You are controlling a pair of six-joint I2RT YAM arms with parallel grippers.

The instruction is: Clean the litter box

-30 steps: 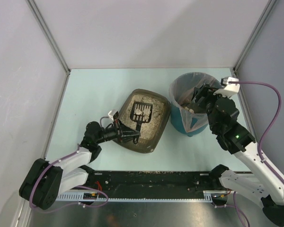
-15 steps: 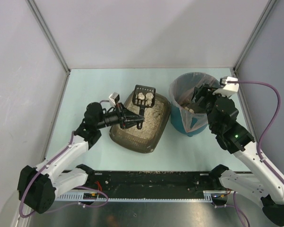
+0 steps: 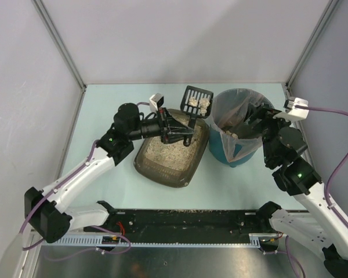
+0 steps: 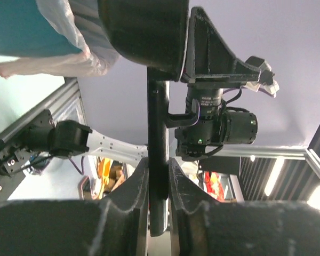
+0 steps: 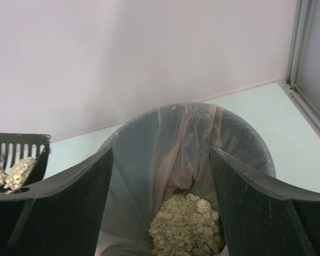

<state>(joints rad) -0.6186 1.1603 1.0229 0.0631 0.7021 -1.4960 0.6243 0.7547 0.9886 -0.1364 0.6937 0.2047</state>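
Gripping the thin black handle of the slotted scoop (image 3: 197, 102), the left gripper (image 3: 181, 128) is clamped tight, and the scoop carries pale, lumpy clumps above the far rim of the litter box (image 3: 162, 177). That box, a shallow dark brown plastic tray with rounded corners and grainy beige litter, sits mid-table (image 3: 104, 116) just left of the teal round bin (image 3: 218, 152). Its long axis runs diagonally from near-left to far-right. The right gripper (image 3: 252, 119) hangs over the bin's crinkled clear liner (image 5: 165, 138) with its fingers spread wide (clumped litter lies at the bag's bottom).
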